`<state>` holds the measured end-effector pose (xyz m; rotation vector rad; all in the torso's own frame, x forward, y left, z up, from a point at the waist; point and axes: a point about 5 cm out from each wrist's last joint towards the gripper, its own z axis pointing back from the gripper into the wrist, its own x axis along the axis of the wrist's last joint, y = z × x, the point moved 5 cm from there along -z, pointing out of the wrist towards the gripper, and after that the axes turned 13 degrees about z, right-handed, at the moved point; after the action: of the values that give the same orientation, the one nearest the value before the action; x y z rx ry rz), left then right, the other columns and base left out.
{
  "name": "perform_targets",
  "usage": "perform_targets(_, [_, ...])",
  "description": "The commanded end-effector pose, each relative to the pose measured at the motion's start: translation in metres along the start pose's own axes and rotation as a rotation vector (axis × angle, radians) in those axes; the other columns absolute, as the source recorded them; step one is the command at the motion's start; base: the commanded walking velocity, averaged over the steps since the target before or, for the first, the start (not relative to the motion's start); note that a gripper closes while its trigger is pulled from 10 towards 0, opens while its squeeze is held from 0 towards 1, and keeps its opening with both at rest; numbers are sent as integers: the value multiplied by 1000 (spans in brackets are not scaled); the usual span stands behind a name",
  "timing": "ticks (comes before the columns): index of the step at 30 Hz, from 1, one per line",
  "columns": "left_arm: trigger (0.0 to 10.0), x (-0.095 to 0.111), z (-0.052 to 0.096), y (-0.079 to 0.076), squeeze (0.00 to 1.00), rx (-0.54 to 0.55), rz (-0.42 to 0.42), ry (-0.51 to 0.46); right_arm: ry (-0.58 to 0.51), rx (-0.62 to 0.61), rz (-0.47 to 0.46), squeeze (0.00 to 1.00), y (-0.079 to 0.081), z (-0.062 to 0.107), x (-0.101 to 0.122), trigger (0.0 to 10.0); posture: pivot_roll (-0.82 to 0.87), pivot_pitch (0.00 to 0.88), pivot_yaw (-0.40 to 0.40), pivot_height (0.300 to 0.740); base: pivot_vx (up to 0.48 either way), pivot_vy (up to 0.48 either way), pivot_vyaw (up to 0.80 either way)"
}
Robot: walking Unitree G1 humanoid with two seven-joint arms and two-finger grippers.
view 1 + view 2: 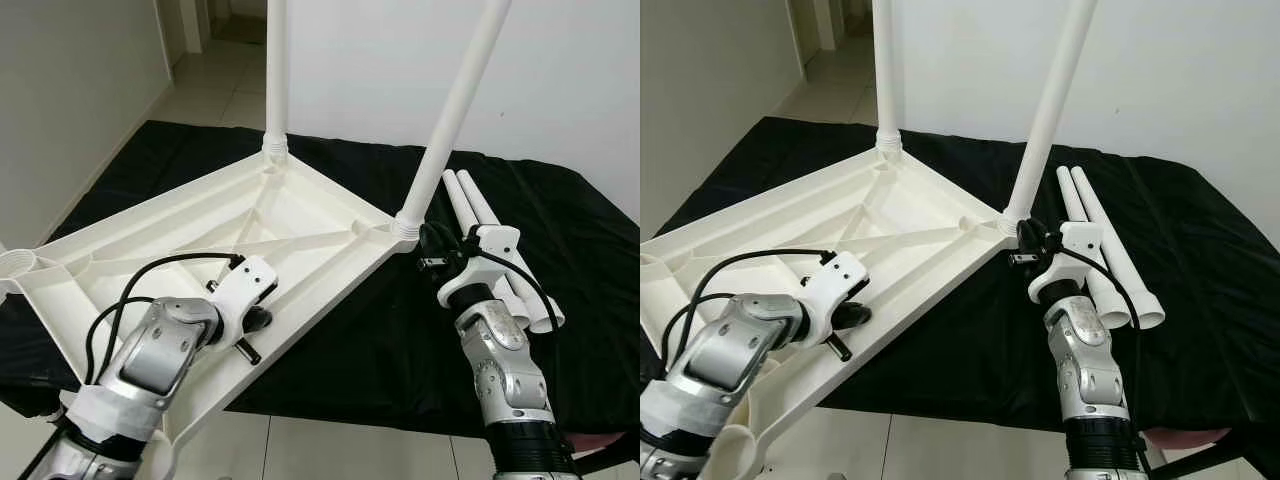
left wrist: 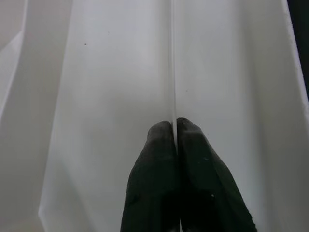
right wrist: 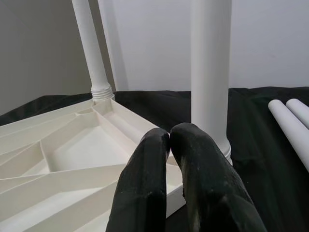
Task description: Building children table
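both hands closed, left hand (image 2: 175,126) pinching tabletop rib (image 2: 172,58)

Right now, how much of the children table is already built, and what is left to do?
About half. Two legs, the far leg and the near leg, stand in corner sockets of the upturned tabletop. The left gripper pinches a tabletop rib with shut fingers; the right gripper sits shut by the near leg's base. Two loose legs lie on the black cloth, not yet fitted.
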<state>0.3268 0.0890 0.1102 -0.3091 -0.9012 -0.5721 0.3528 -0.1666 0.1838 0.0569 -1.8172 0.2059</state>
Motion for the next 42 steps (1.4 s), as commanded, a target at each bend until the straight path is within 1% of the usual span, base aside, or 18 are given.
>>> perform_targets(1, [0,5,-1,4,0,43,-6,-16,2,-6,0,0,-2,0,-1,10000,-24,0,-59,740,0,0,0])
perform_targets(4, [0,16,-7,2,0,58,15,-50,1,-7,0,0,-3,-1,-1,10000,-23,0,-59,740,0,0,0])
perform_targets(8, [0,42,-17,2,0,102,69,-127,-1,-9,-1,0,-2,-2,0,10000,-25,0,-58,740,0,0,0])
perform_targets(10, [0,42,-17,2,0,102,69,-127,-1,-9,-1,0,-2,-2,0,10000,-25,0,-58,740,0,0,0])
perform_targets(13, [0,69,-24,0,0,147,110,-211,-1,-12,-2,0,-2,-1,0,10000,-30,0,-51,740,0,0,0])
perform_targets(15, [0,69,-24,0,0,147,110,-211,-1,-12,-2,0,-2,-1,0,10000,-30,0,-51,740,0,0,0])
perform_targets(20, [0,102,-33,-15,0,154,117,-303,1,-18,-5,0,0,1,0,10000,-36,0,-39,740,0,0,0])
perform_targets(21, [0,102,-33,-15,0,154,117,-303,1,-18,-5,0,0,1,0,10000,-36,0,-39,740,0,0,0])
perform_targets(22, [5608,107,-35,-19,0,158,105,-311,1,-20,-6,0,0,1,0,10000,-38,0,-35,740,0,0,0])
perform_targets(26, [5608,107,-35,-19,0,158,105,-311,1,-20,-6,0,0,1,0,10000,-38,0,-35,740,0,0,0])
perform_targets(27, [10000,111,-36,-21,0,158,97,-320,2,-23,-6,0,0,1,-1,10000,-39,0,-32,740,0,0,0])
perform_targets(28, [10000,117,-37,-29,0,132,48,-344,2,-26,-6,0,0,1,-1,10000,-37,0,-29,740,0,0,0])
perform_targets(31, [10000,122,-37,-36,0,106,10,-363,2,-29,-7,0,0,1,-1,10000,-37,0,-29,740,0,0,0])
perform_targets(32, [10000,125,-37,-44,0,68,-16,-376,2,-31,-8,0,0,1,-1,10000,-36,0,-27,740,0,0,0])
perform_targets(33, [10000,125,-37,-51,1000,27,-26,-379,2,-33,-7,0,0,2,-1,10000,-36,0,-25,740,0,0,0])
perform_targets(40, [10000,131,-34,-67,1000,-45,-31,-421,2,-40,-6,0,0,2,-1,10000,-32,0,-18,740,0,0,0])
perform_targets(41, [10000,133,-32,-67,749,-47,-33,-432,3,-41,-7,0,0,2,-2,10000,-32,0,-18,740,0,0,0])
perform_targets(42, [10000,133,-32,-67,749,-47,-33,-432,3,-41,-7,0,0,2,-2,10000,-32,0,-18,740,0,0,0])
